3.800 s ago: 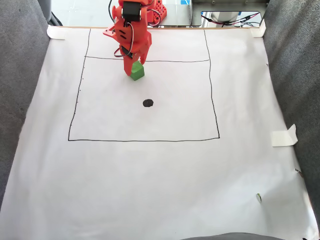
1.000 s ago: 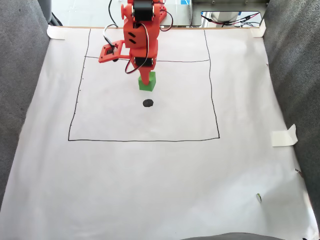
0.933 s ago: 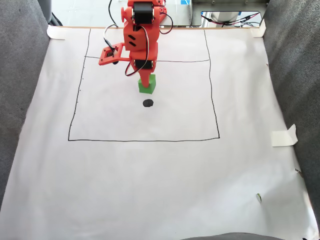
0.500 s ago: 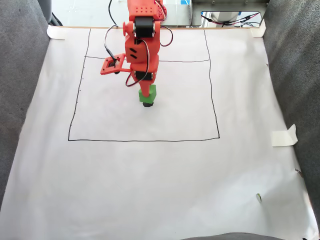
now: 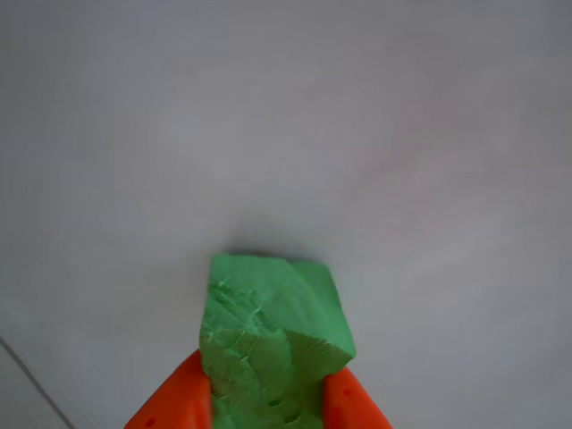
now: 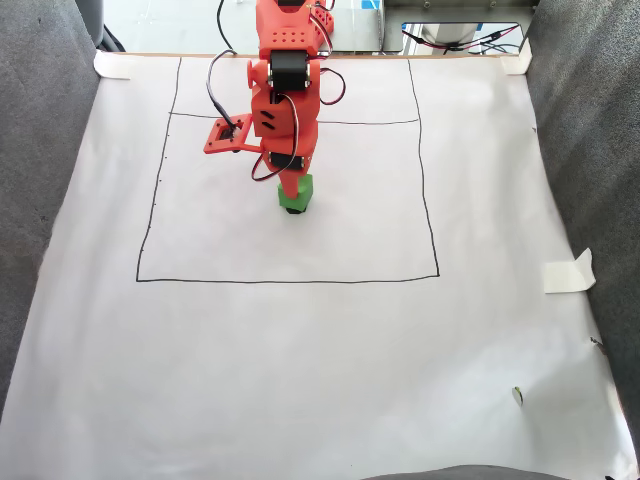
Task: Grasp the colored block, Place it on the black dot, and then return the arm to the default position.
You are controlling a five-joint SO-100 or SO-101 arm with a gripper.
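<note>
An orange robot arm [image 6: 282, 95] holds a green foam block [image 6: 294, 192] directly over the black dot [image 6: 293, 211] on a paper-covered bench [image 6: 330, 370], its hand [image 6: 291, 189] closed on the block from both sides. In the fixed view only a dark sliver of the dot peeks out at the block's lower edge, which puts the block right on top of the mark rather than beside it. In the other view, the two orange fingers [image 5: 170, 407] grip the rough cube [image 5: 268, 335] at the bottom of the frame, one flat edge facing away from the hand, with a soft shadow on the white paper [image 5: 286, 116] just beyond it. Whether the block is touching the paper cannot be told. The likely next move is straight down, then release; no sideways shift seems needed.
</note>
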